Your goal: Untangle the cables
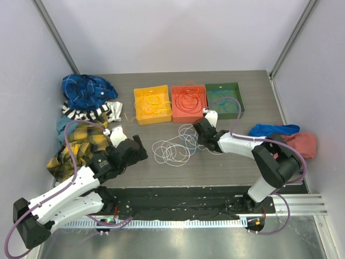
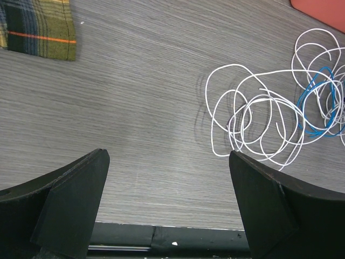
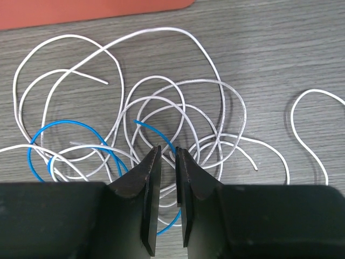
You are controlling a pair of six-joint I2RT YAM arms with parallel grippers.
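Left end effector: the left end effector (image 2: 168,156) has its fingers spread wide, holds nothing, and hangs over the worktop (image 1: 232,167) just left of the loose loops.
Right end effector: the right end effector (image 3: 168,151) has its fingers almost together with a narrow slit between them. The blue cable (image 3: 70,122) runs into that slit; I cannot tell whether it is pinched.
Loose tangle: the white cables (image 1: 171,151) lie in overlapping loops mid-worktop between both end effectors, with the blue cable threaded through their right side.
Trays: behind the tangle, the yellow tray (image 1: 137,105), red tray (image 1: 173,105) and green tray (image 1: 226,86) stand side by side, each with cables inside.
Cloths: cloths (image 1: 81,124) are heaped at the left edge.
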